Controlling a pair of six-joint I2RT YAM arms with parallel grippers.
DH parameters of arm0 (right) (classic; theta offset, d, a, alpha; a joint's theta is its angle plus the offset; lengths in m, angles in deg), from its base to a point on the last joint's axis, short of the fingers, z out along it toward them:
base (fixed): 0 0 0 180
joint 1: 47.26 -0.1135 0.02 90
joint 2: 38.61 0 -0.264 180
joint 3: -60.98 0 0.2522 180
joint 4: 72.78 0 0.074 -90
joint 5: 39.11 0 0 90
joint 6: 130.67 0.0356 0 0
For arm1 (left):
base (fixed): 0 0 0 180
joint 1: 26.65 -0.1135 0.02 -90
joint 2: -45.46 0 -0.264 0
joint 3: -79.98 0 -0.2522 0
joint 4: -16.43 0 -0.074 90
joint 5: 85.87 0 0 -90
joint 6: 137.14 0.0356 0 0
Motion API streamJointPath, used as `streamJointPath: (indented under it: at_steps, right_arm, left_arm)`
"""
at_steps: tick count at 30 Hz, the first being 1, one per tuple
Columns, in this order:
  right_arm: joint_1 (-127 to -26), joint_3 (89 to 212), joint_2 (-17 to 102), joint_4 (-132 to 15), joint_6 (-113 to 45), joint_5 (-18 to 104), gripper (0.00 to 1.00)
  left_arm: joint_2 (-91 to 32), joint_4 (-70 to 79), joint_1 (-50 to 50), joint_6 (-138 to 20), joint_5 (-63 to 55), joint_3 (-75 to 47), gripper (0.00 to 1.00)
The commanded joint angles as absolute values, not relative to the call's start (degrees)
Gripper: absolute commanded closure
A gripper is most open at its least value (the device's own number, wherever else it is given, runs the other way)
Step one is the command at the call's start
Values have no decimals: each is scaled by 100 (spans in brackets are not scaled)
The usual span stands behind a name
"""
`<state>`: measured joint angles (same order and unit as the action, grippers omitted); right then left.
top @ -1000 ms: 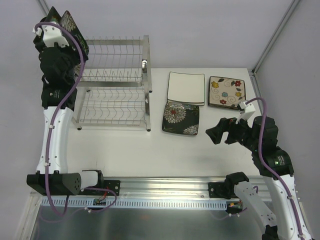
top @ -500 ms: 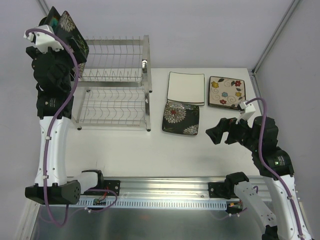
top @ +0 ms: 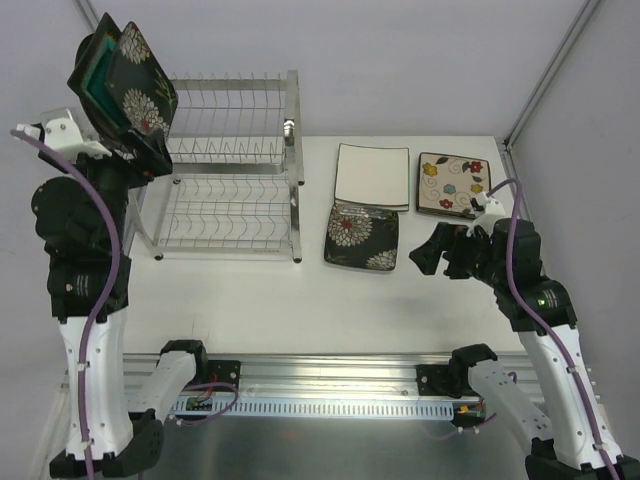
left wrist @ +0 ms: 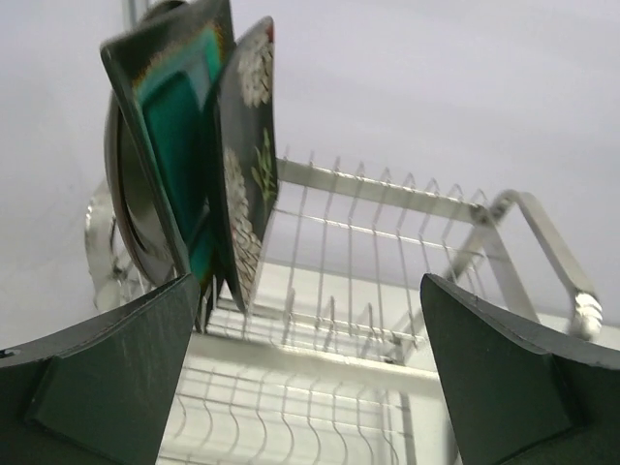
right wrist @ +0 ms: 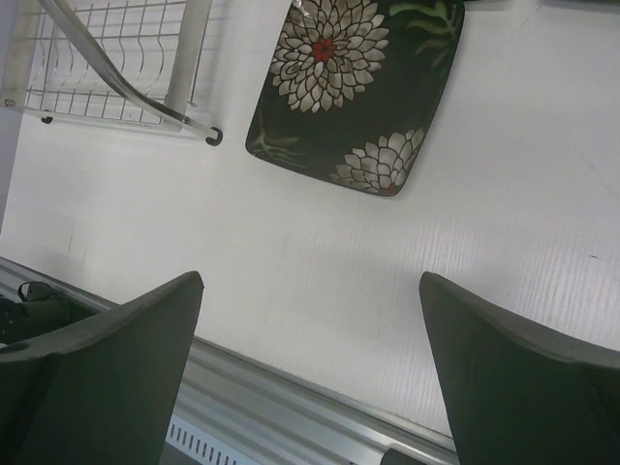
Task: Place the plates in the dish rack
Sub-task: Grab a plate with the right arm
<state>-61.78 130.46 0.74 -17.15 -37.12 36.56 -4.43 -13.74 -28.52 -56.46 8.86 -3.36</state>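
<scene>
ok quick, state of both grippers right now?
Left gripper: open, empty, facing the silver wire dish rack.
Right gripper: open, empty, near the black square plate with white chrysanthemums on the table.

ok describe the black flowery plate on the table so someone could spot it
Start at the silver dish rack on the table's left and look right, where three square plates lie flat. The black plate is the near one, in front of the plain white plate. Alone among them it is dark, with white chrysanthemums.
</scene>
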Motion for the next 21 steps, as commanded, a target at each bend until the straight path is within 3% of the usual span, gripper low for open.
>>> streamJointPath:
  at_steps: [1,12,21]
  right_arm:
    - [-6167,13187,251,-1903,-3381,3832,0]
    - [-5675,12626,1437,-2842,-2881,3411,6]
    - [-4998,12019,2396,-4091,-2258,2944,9]
  left_arm:
    - [-26,-1903,-2859,-6128,291,-688,1]
    - [2022,-2984,-2850,-7305,-861,-3252,1]
    - [2858,-3389,-2683,-7412,-1380,-4319,1]
